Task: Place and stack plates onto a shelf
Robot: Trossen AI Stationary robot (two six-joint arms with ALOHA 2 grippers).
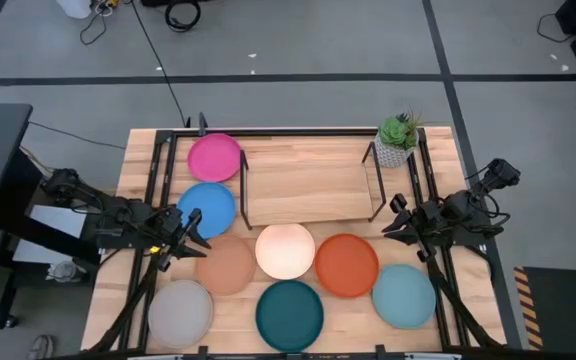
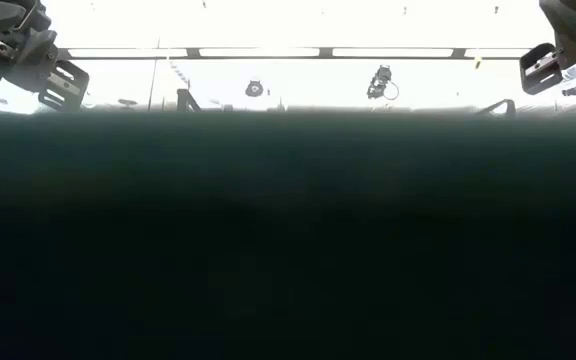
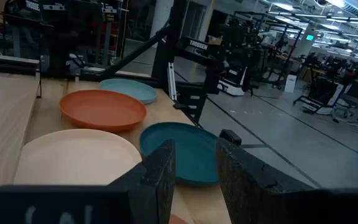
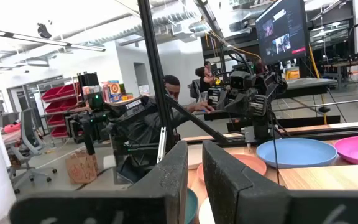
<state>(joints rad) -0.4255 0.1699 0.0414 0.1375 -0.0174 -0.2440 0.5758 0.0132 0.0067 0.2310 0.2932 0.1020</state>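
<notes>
Eight plates lie flat on the wooden table: magenta (image 1: 214, 157), blue (image 1: 208, 208), tan (image 1: 226, 264), cream (image 1: 285, 250), orange (image 1: 346, 264), dark teal (image 1: 289, 315), pale blue (image 1: 404, 296) and grey (image 1: 179, 312). The shelf (image 1: 308, 182), black rods with a wood board, stands at the far middle with nothing on it. My left gripper (image 1: 190, 228) hovers open between the blue and tan plates, and its wrist view shows an empty gap (image 3: 195, 174). My right gripper (image 1: 393, 222) hovers right of the shelf, above bare table off the orange plate's far right side, with a narrow empty gap (image 4: 195, 174).
A small potted plant (image 1: 398, 138) stands at the shelf's far right corner. Black frame rails (image 1: 156, 180) run along the table's left and right sides. The dark teal plate's rim (image 2: 288, 230) fills most of the low view. People sit in the room behind (image 4: 173, 84).
</notes>
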